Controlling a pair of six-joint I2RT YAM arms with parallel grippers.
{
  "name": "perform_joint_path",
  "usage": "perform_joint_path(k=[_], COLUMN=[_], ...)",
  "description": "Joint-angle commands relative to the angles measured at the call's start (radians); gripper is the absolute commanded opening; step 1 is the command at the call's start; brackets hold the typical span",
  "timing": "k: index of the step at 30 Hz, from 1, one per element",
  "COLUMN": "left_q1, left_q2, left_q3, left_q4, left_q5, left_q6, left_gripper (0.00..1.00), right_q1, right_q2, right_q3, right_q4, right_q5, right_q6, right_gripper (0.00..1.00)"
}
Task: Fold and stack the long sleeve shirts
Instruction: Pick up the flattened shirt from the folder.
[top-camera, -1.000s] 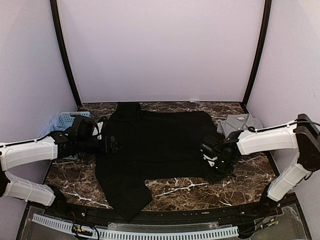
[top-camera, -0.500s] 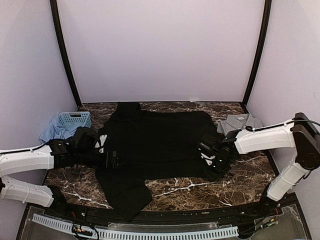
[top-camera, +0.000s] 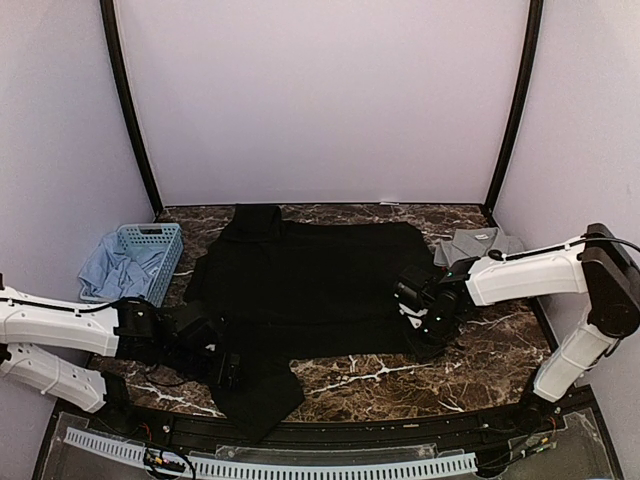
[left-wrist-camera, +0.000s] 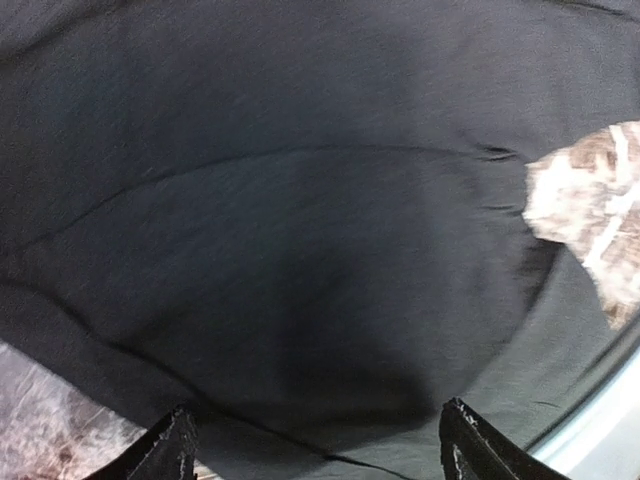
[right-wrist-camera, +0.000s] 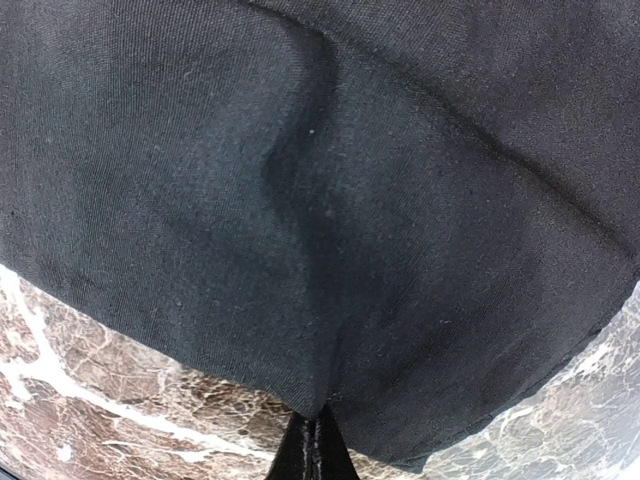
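Black shirt: lay spread flat across the middle of the bench, collar end toward the left, one long part trailing down to the near edge at the left.
Grey shirt: lay folded at the back right of the bench, just beside the black shirt's right corner.
Left fingers: stood wide apart, low over the near-left part of the black shirt; in the wrist view both tips framed plain dark cloth with nothing between them.
Right fingers: were pressed together at the black shirt's right hem, pinching the cloth's edge; a soft ridge ran up the cloth from the pinch.
Left arm: reached in low from the left edge, along the near side of the bench.
Right arm: reached in from the right, its wrist over the shirt's right edge.
Basket: light blue, at the back left, apart from the black shirt.
Blue cloth: was bunched in the basket and spilled over its left side.
Bench surface: dark brown marble with white veins, showing beneath the hem in both wrist views.
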Motion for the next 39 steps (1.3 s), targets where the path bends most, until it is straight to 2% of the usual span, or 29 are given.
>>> perform_joint_path(k=[1, 7, 10, 11, 13, 19, 23, 29, 33, 39], left_q1=[-0.026, -0.04, -0.043, -0.045, -0.046, -0.047, -0.046, -0.046, -0.032, 0.089], left_q2=[0.061, 0.161, 0.172, 0.174, 0.175, 0.162, 0.132, 0.079, 0.016, -0.078], left_q3=[0.032, 0.035, 0.029, 0.027, 0.024, 0.06, 0.127, 0.28, 0.331, 0.34], left_q4=[-0.08, -0.066, -0.022, -0.014, 0.002, -0.028, -0.078, -0.267, -0.33, -0.309], left_q5=[-0.105, -0.128, -0.111, -0.105, -0.098, -0.107, -0.114, -0.088, -0.061, 0.015], left_q6=[-0.087, -0.089, -0.087, -0.087, -0.085, -0.063, -0.022, 0.077, 0.124, 0.185], left_gripper=[0.81, 0.63, 0.44, 0.34, 0.23, 0.01, 0.0, 0.0, 0.0, 0.0], right_q1=[-0.003, -0.003, -0.003, -0.003, -0.003, -0.003, -0.004, -0.005, -0.004, -0.004], right_q2=[-0.005, -0.045, -0.06, -0.063, -0.071, -0.073, -0.086, -0.121, -0.128, -0.136], right_q3=[0.019, 0.016, 0.013, 0.011, 0.005, 0.005, 0.019, 0.027, 0.025, 0.042], right_q4=[-0.006, -0.027, -0.038, -0.039, -0.036, -0.041, -0.057, -0.087, -0.101, -0.133], right_q5=[0.006, 0.023, 0.033, 0.034, 0.033, 0.038, 0.048, 0.047, 0.041, 0.054], right_q6=[0.002, 0.012, 0.019, 0.021, 0.023, 0.025, 0.027, 0.026, 0.022, 0.012], right_gripper=[0.0, 0.0, 0.0, 0.0, 0.0, 0.0, 0.0, 0.0, 0.0, 0.0])
